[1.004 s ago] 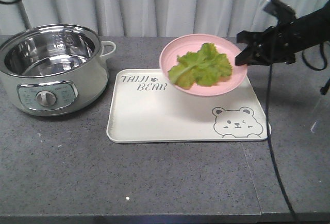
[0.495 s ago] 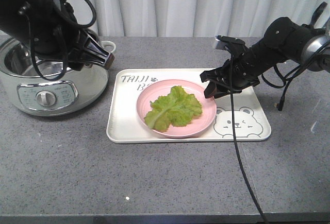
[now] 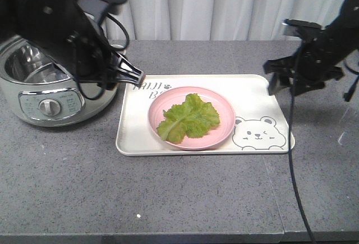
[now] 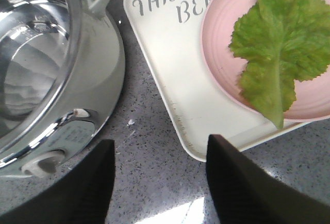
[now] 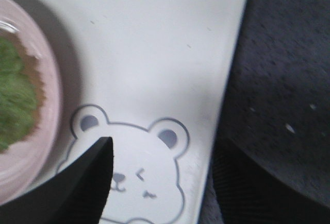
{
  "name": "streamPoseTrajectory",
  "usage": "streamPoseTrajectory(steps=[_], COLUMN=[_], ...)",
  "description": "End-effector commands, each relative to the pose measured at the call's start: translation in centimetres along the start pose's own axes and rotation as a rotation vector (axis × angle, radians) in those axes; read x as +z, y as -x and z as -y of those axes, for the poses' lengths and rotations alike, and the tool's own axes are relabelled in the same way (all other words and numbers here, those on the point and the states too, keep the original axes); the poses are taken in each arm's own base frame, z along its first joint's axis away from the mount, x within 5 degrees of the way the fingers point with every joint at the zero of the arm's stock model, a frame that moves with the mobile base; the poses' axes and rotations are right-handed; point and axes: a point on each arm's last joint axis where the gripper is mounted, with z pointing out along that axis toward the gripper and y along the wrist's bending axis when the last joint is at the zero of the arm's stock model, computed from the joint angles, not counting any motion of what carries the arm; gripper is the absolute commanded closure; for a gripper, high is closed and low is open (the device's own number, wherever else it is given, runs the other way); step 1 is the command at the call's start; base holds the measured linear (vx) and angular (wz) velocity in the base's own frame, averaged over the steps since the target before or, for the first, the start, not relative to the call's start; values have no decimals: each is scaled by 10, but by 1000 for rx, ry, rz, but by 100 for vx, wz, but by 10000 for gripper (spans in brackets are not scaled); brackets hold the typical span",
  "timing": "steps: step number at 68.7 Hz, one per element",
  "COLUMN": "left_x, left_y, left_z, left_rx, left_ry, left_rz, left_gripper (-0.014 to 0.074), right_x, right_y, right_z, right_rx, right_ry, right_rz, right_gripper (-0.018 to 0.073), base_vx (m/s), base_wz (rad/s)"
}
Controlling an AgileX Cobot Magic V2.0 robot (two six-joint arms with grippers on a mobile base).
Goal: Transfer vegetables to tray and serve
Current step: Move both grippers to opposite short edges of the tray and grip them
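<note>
- At far left on the grey surface (image 3: 168,199): electric pot (image 3: 53,81), pale body, shiny steel inside, no lid on it. It stands just beside the tray (image 3: 140,132) and apart from it.
- Over the gap between pot and tray: left gripper (image 4: 160,183), hovering. Its fingers (image 4: 98,183) are spread apart and hold nothing.
- At centre: the tray, cream, lying flat on the surface, with "TAIJI BEAR" lettering (image 4: 154,0) at its upper left corner.
- On the tray, about mid-way: pink plate (image 3: 221,129), round, partly covering the lettering.
- On the pink plate: vegetables (image 3: 188,118), a crinkled green lettuce leaf with a pale rib. Neither gripper touches them.
- At the tray's lower right corner: winking bear drawing (image 3: 259,133), uncovered.
- Above the tray's right edge, near the bear: right gripper (image 5: 165,183), fingers parted and empty.
- Status, as a judgement: the transfer looks done, since the vegetables sit on the tray by way of the plate. Serving is not yet done, because the tray rests flat and neither arm grips it. The grippers stand near opposite short edges, which suits a two-sided lift as the remaining step.
</note>
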Motion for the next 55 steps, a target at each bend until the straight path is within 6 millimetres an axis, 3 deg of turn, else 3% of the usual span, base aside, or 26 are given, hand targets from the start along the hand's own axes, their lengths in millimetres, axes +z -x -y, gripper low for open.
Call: streamPoseTrajectory(steps=[1,12,25,55], left_x=[4,40,67,94], left_y=[9,9,7,5], left_z=[-3,-6,-9,-4], left_rx=[-46,-88,-158,-150], left_ry=[6,12,-42,-41], left_rz=[53,-44,-130,-188], left_gripper=[202,202,202,202], right_x=[-32,-34,-28,3], right_y=[-4,-9,-8,-14], right_z=[8,18,18,24], right_rx=[20,42,44,60], right_ry=[-13,-11,0,36], right_rz=[13,-23,-36,-107], right_gripper=[137,137,137,137], base_vx=[0,0,0,0], base_wz=[0,0,0,0])
